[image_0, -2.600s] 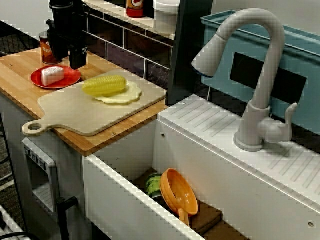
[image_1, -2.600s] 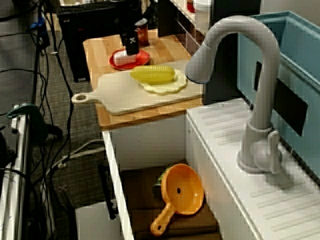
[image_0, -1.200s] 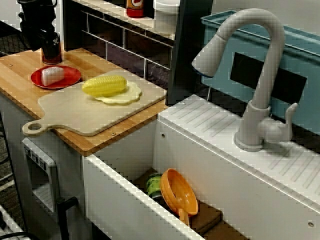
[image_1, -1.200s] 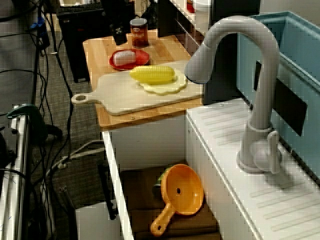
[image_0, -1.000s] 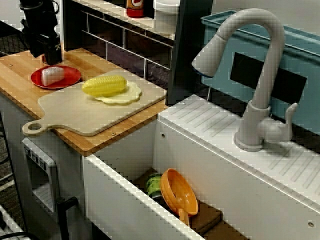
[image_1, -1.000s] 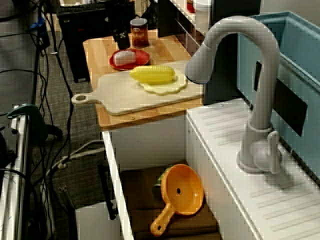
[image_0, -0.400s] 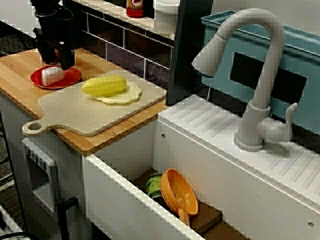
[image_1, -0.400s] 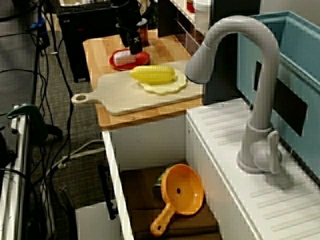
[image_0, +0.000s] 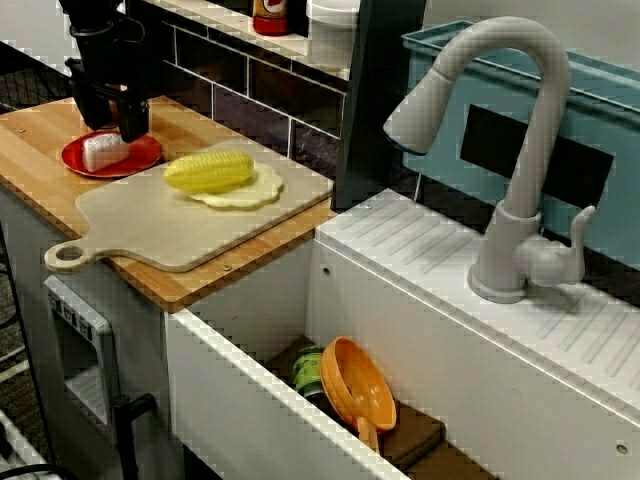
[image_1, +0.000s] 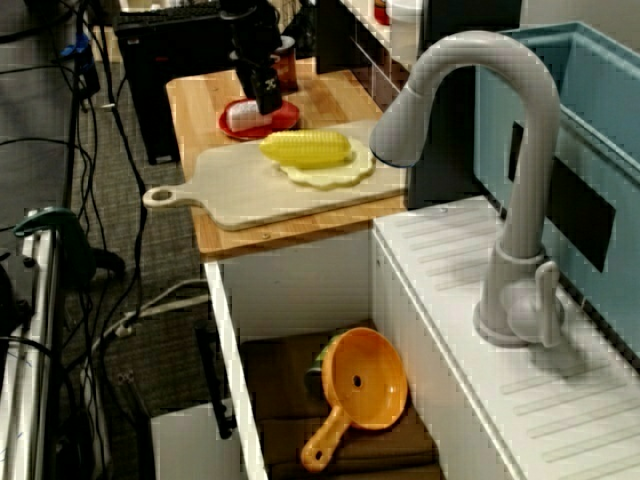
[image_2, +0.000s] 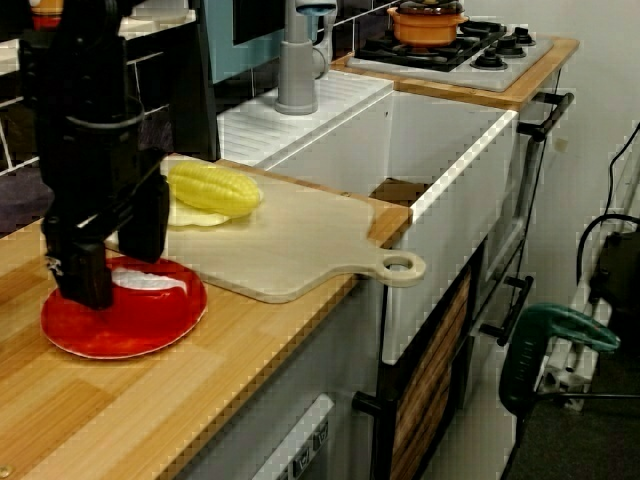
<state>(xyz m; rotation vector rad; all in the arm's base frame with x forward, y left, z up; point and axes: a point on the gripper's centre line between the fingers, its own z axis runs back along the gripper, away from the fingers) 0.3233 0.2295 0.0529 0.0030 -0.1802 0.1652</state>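
Where the white food piece (image_0: 100, 152) lies on the red plate (image_0: 140, 160), near the end of the wooden surface (image_0: 30, 150), the black hand (image_0: 108, 125) stands straight down over it with its wrist upright. Its 2 fingers (image_2: 84, 285) are spread apart and still above the plate, not yet around the piece. They grip nothing, and whether either pad touches the piece cannot be told. Seen from the surface's end, the hand (image_2: 118, 262) covers part of the white food piece (image_2: 150, 283).

Just beside the plate lies a pale cutting board (image_0: 150, 225), whose round handle juts past the surface's edge. On it a yellow corn cob (image_0: 208, 170) rests on a flat pale-yellow disc (image_0: 250, 195), apart from the hand. In the high view over the faucet, a brown can (image_1: 288, 55) stands behind the arm. Farther off, the white sink (image_0: 240, 390) holds an orange strainer (image_0: 360, 385) below a grey faucet (image_0: 510, 150).

The piece lies flat, its long axis roughly in line with the cutting board's length. Only the hand itself stands in front of it.
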